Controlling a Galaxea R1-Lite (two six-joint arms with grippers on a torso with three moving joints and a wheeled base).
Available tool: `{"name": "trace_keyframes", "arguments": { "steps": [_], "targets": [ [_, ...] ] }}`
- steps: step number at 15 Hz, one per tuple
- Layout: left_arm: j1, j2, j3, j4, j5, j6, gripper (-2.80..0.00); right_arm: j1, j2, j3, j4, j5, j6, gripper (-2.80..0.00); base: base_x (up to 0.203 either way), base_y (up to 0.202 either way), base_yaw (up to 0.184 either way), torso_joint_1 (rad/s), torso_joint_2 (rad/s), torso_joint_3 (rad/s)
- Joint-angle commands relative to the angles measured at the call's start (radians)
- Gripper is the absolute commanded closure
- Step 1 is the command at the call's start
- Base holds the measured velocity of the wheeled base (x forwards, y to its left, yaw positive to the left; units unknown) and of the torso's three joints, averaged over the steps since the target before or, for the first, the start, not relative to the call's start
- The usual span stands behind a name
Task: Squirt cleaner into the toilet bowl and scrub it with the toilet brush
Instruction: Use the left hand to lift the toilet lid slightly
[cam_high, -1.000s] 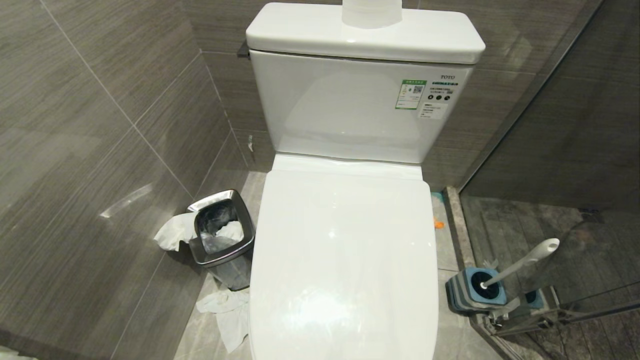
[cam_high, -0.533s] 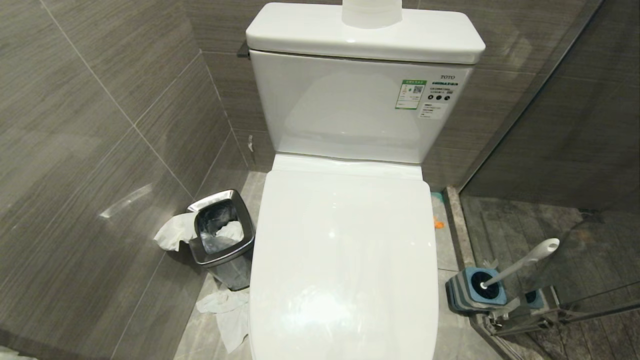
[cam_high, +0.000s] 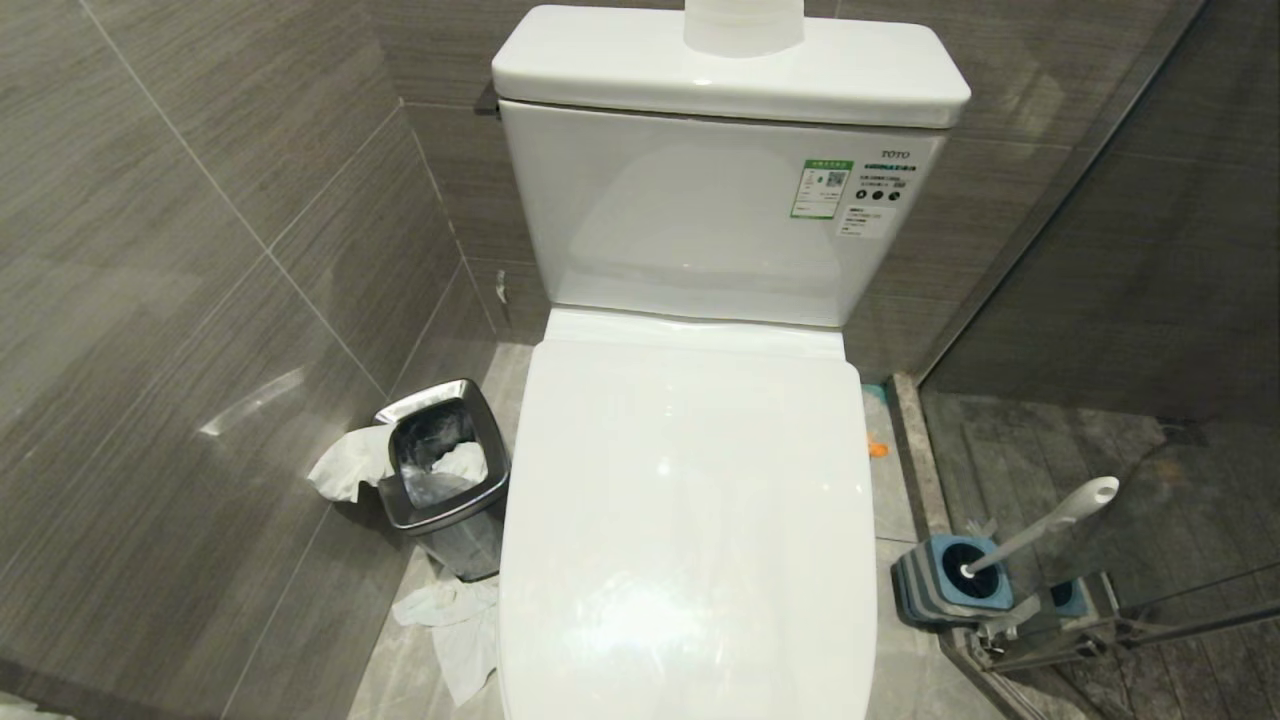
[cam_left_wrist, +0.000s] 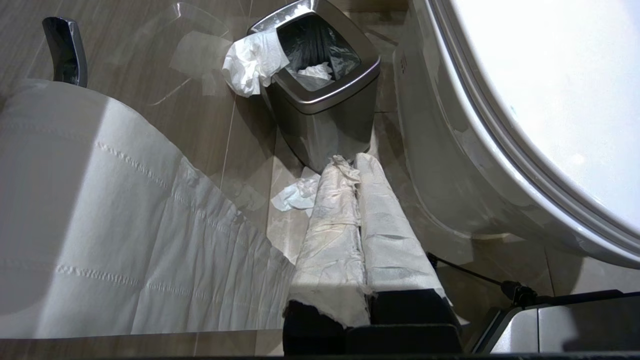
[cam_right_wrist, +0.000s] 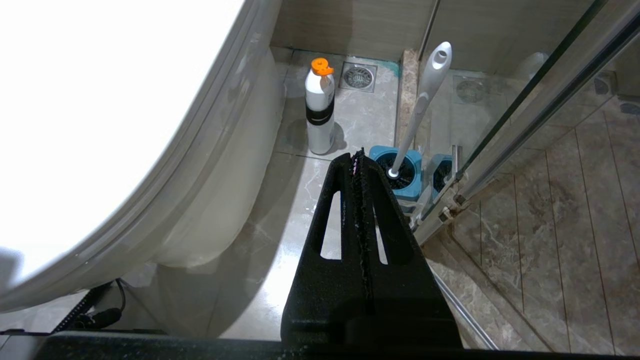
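Overhead light fell bright on the closed white glossy plastic toilet lid (cam_high: 690, 520), leaving soft glare patches in the head view and blowing it out to blank white in both wrist views. The grey tiled wall (cam_high: 180, 300) carried a faint streak reflection. The black right gripper (cam_right_wrist: 358, 156) sat in shadow.

The tiled floor (cam_high: 900, 680) is being occupied by the toilet bowl (cam_high: 690, 540), a steel waste bin (cam_high: 445, 480), crumpled tissue (cam_high: 450, 625), the cleaner (cam_right_wrist: 320, 112) and the toilet brush (cam_high: 1040, 530) in its holder (cam_high: 945, 585).
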Motion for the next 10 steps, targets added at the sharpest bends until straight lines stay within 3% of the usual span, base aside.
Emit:
{"name": "trace_keyframes", "arguments": {
  "steps": [1,4,10],
  "targets": [
    [0.000,0.001,0.000,0.000,-0.001,0.010,0.00,0.000,0.001,-0.001,0.000,0.002,0.001,0.00,0.000,0.000,0.000,0.000,0.00,0.000],
    [0.000,0.005,-0.097,0.011,-0.035,0.029,0.00,0.000,0.001,0.000,0.000,0.000,0.001,0.00,0.000,0.000,0.000,0.000,0.00,0.000],
    [0.003,0.199,-0.443,0.065,-0.198,0.109,0.00,0.000,0.001,-0.001,0.000,0.000,0.001,0.00,0.000,0.000,0.000,0.000,0.00,0.000]
  ]
}}
